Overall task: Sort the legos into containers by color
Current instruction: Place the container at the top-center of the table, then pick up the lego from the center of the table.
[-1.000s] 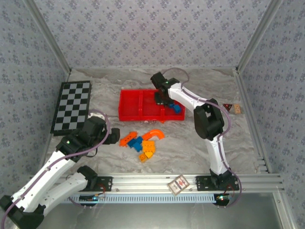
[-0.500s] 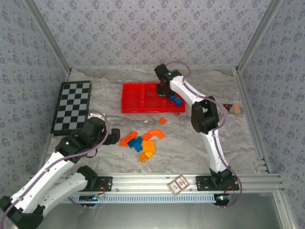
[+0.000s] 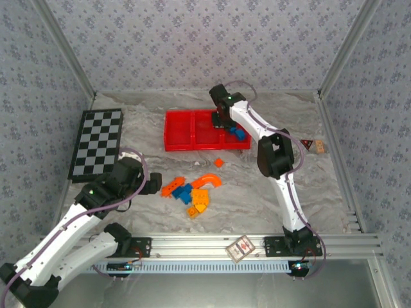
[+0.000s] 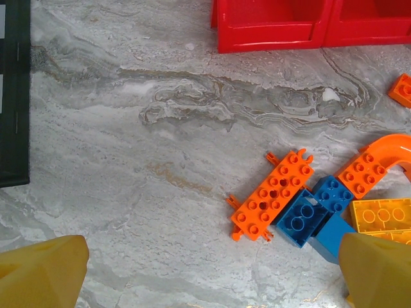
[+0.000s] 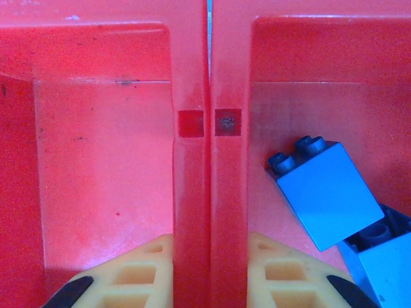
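**Sorting in progress, overhead and wrist views.** The right tool (image 5: 209,276) was shut on the divider wall (image 5: 209,160) between the middle and right compartments of the red tray (image 3: 178,131), one finger on each side of the ridge and no brick held. Two blue bricks (image 5: 327,192) lay in the right compartment. The compartment left of the divider looked bare where visible.

The left tool (image 4: 210,269) hung fully open and empty over the loose legos (image 3: 191,192), which were clustered on the table (image 3: 244,192) well short of the tray. The cluster included an orange plate (image 4: 273,196) touching blue pieces (image 4: 302,221), a yellow brick (image 4: 385,215) and the orange arch (image 4: 385,147). A small orange brick (image 3: 219,162) lay apart, near the tray's front wall.

**Hazards, as judged.**
- With the tray gripped by its divider, any sweep or lift of the right arm would likely drag or tilt it. The blue bricks could spill, or the lone orange brick be struck.
- The left tool's wide jaws, if closed over the touching pieces, might catch two colours at once or scatter the cluster.
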